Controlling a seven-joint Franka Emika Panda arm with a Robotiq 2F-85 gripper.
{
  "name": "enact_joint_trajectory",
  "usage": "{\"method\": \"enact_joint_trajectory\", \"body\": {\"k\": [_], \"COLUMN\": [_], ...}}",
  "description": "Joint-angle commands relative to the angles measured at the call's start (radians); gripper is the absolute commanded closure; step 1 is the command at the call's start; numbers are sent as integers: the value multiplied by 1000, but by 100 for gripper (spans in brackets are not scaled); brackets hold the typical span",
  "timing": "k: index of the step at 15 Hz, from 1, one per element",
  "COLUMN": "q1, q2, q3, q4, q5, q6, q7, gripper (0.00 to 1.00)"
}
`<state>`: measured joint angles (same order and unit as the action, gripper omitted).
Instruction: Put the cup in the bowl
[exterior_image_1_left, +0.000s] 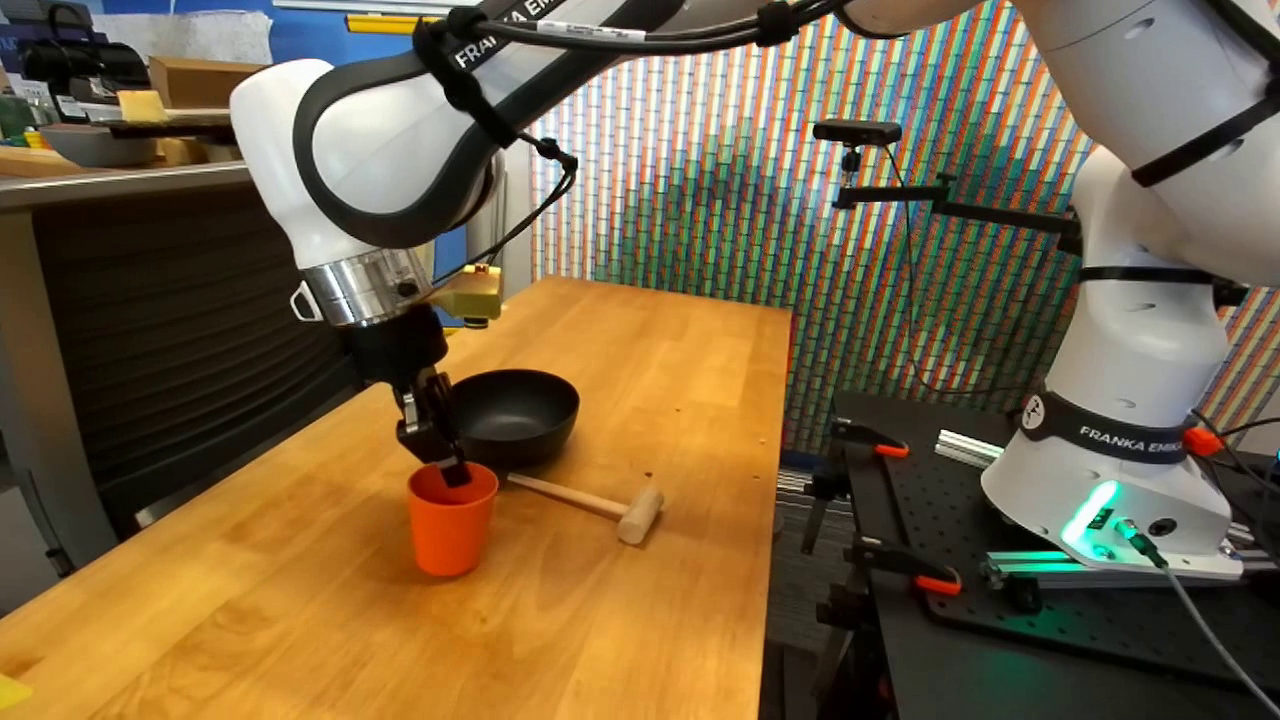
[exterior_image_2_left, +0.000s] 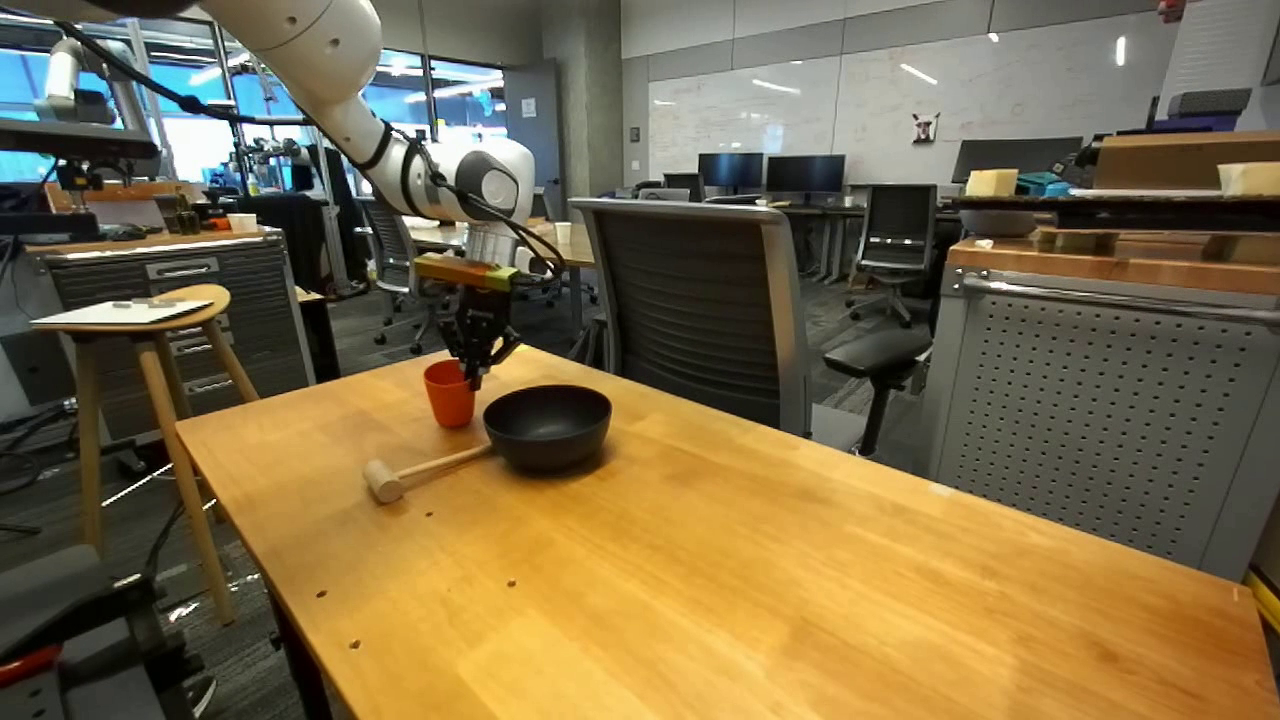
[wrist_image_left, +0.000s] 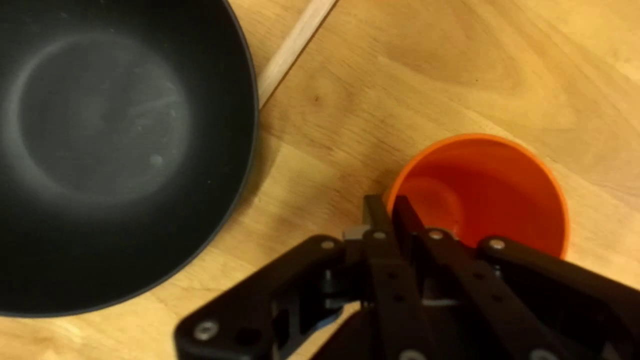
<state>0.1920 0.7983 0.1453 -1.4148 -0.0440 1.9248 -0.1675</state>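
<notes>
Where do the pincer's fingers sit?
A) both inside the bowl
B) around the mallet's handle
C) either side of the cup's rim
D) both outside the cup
C: in the wrist view the pincer has one finger inside the cup and one outside, the rim running between them.

"franka emika" on the black band (exterior_image_1_left: 1110, 436) of the base (exterior_image_1_left: 1150, 490), a partly covered "fra" on the forearm (exterior_image_1_left: 560, 78)
</notes>
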Motion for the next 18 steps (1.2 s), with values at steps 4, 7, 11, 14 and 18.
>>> {"method": "enact_joint_trajectory", "body": {"k": [4,7,11,14,18], "q1": [-31,-49,-73,-99,-140], "q2": [-124,-211,-296,-290,-215], "q3": [-36,-60,-113,-151,-147], "q4": [-75,-109,-144,-149,-137], "q5": [-32,-40,-50,-52,-17], "q6": [19,16,19,0,-35], "q7": [5,29,119,179,162], "gripper": [92,93,92,92,92]}}
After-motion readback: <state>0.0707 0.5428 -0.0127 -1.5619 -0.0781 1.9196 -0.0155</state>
